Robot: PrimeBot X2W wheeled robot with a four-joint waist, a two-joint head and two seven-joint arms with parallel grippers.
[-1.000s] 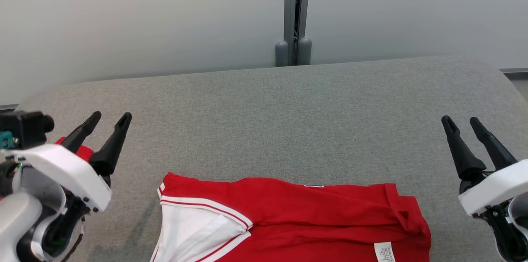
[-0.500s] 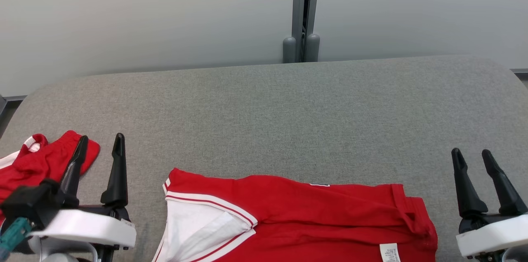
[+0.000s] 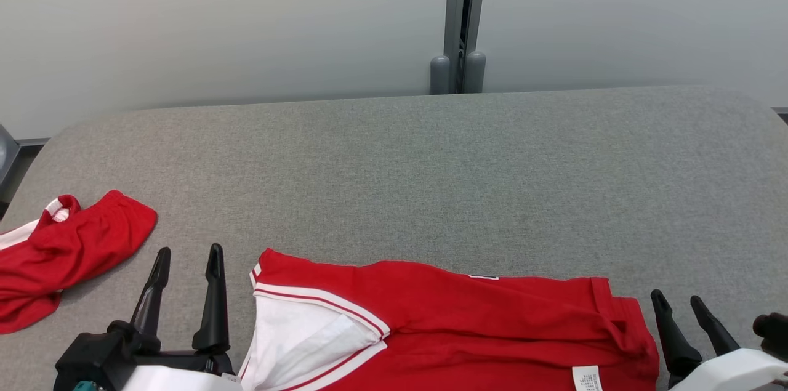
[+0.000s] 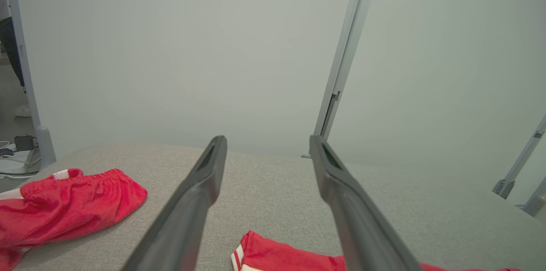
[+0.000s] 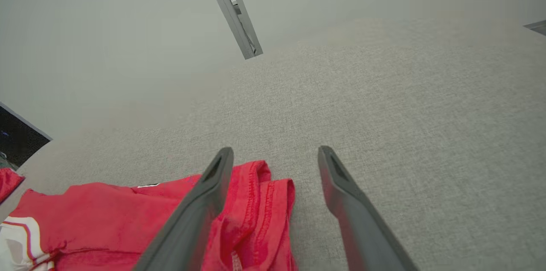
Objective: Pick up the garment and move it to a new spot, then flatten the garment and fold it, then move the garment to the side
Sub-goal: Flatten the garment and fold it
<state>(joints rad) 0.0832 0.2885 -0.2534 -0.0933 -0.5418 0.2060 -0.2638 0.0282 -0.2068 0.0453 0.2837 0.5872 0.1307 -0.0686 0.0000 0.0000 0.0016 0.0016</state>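
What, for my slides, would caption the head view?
Open left tool and open right tool flank a red shirt on a grey table; red shorts lie apart.

The left gripper (image 3: 189,252) has two long, dark, tapering fingers (image 3: 213,302) rising from a black block (image 3: 92,354), with a white shell (image 3: 172,380) and a small teal part (image 3: 83,386) beneath it. The right gripper (image 3: 677,298) has matching dark fingers, a smooth white casing (image 3: 732,369) and a rounded black knob (image 3: 772,328) beside it.
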